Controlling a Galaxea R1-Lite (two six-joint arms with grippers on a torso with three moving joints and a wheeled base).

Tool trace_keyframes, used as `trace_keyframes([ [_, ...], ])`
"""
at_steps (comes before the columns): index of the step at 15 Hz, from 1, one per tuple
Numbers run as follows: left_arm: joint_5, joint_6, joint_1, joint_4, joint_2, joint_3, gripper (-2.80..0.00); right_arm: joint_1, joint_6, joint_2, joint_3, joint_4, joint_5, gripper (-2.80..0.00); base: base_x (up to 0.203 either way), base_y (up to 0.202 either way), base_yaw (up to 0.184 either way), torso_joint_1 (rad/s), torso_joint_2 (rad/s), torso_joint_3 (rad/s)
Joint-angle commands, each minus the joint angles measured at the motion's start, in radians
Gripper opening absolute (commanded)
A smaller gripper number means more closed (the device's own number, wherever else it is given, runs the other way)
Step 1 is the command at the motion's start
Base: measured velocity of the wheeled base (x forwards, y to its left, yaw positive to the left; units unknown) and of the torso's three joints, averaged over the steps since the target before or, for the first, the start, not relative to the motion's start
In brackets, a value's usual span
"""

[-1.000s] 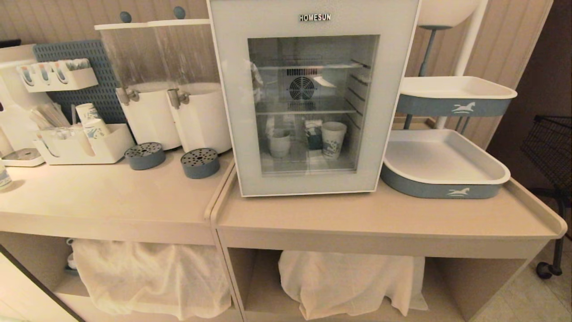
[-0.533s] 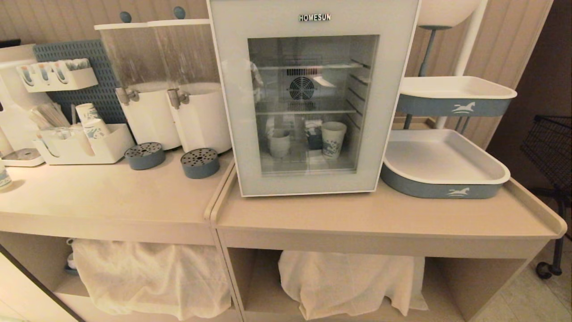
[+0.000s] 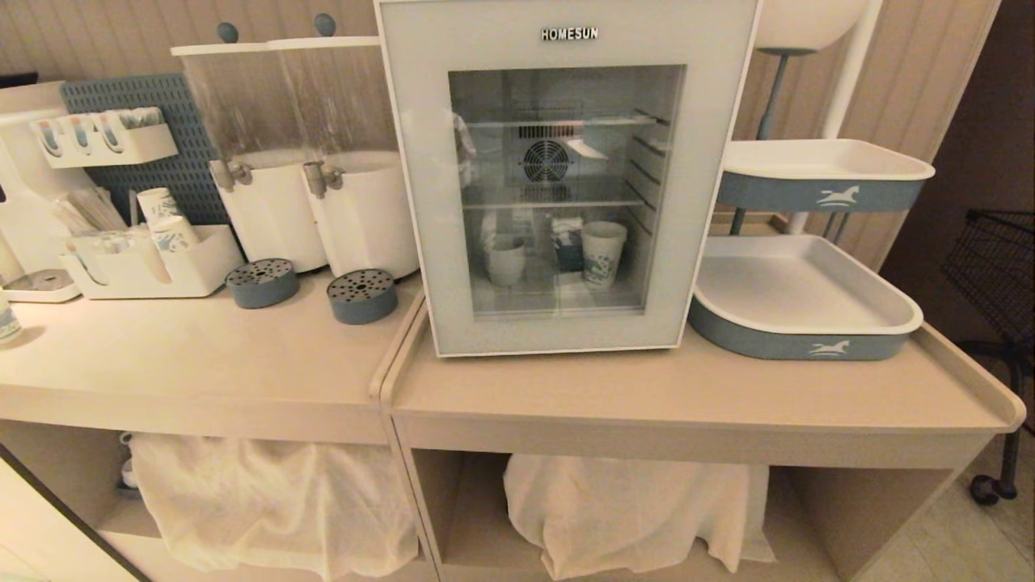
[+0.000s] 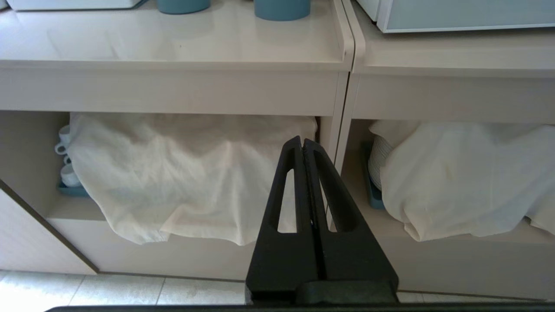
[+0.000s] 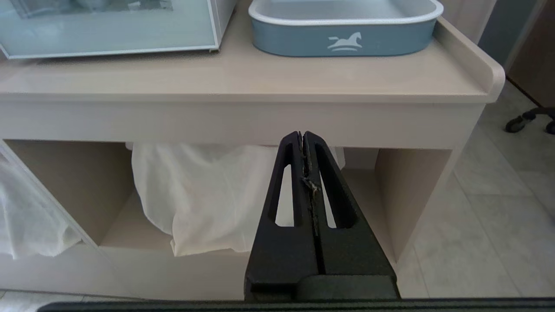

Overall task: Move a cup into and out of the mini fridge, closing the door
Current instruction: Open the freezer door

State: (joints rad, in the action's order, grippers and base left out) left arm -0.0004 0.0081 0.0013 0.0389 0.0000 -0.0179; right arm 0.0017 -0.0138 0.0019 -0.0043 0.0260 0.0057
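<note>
- Two beige desks stand side by side, edges touching: the left desk (image 3: 194, 356) and the right desk (image 3: 647, 396), which has a raised lip along its right edge.
- On the right desk: the mini fridge (image 3: 566, 186) toward its left end, and a blue-and-white tray (image 3: 800, 323) just beside it on the right.
- On the left desk: two white drink dispensers (image 3: 315, 202) at the back, two round blue drip trays (image 3: 311, 287) in front of them, and a white organizer (image 3: 154, 271) holding paper cups further left.
- The open shelf under each desk carries a heap covered by a white cloth (image 3: 275, 501).
</note>
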Motion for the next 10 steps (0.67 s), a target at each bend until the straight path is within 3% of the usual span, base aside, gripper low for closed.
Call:
trace_keyframes([
  [1, -0.001, 0.000, 0.000, 0.000, 0.000, 0.000, -2.80, 0.001, 0.000, 0.001, 0.000, 0.000, 0.000, -2.80, 0.127, 0.000, 0.001, 0.002, -0.01, 0.003],
  [6, 0.000, -0.003, 0.000, -0.001, 0.000, 0.001, -2.80, 0.001, -0.002, 0.001, 0.001, 0.000, 0.000, -2.80, 0.177, 0.000, 0.000, 0.005, 0.00, 0.002],
  [10, 0.004, 0.012, 0.000, 0.005, 0.001, -0.002, -2.80, 0.001, -0.002, 0.001, 0.000, 0.000, 0.000, -2.80, 0.016, 0.000, 0.001, 0.001, 0.00, 0.000],
])
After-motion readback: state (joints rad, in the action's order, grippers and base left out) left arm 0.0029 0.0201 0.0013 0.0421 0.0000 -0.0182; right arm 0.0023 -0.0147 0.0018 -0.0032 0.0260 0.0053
